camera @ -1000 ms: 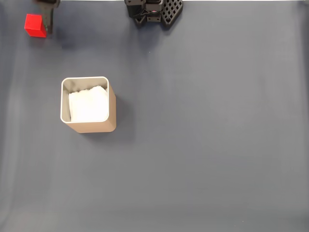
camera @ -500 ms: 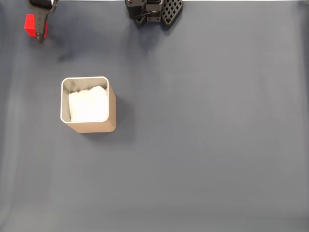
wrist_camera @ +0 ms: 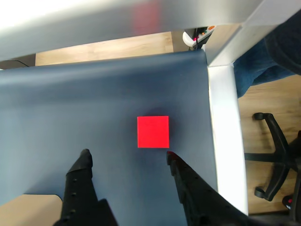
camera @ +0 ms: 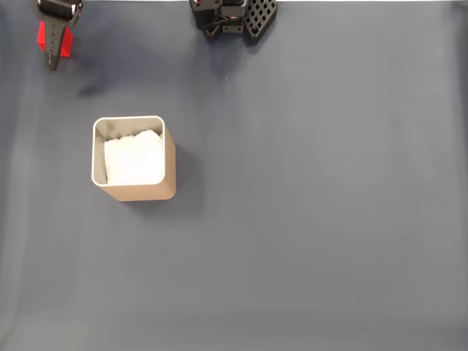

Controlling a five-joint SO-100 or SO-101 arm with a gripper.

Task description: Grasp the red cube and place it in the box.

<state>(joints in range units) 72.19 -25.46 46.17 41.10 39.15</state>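
Observation:
In the fixed view the red cube (camera: pixel 65 44) lies on the dark blue mat at the far top left. My gripper (camera: pixel 53 55) hangs over the cube and covers its middle. The wrist view shows the cube (wrist_camera: pixel 153 132) flat on the mat, just beyond the tips of my open gripper (wrist_camera: pixel 128 157). It sits closer to the right finger (wrist_camera: pixel 175 162) than to the left finger (wrist_camera: pixel 83 162), and neither finger touches it. The tan box (camera: pixel 170 164) with white padding stands upright below and to the right of the cube. One corner of the box (wrist_camera: pixel 28 209) shows at the wrist view's lower left.
The arm's black base (camera: pixel 234 14) sits at the top edge of the mat. In the wrist view the mat's corner and a white table edge (wrist_camera: pixel 221 122) lie close to the cube, with a chair base (wrist_camera: pixel 277 155) on the floor beyond. Open mat spreads right of the box.
The gripper has shifted left, from the cube's right side to over its middle. Cube and box have not moved.

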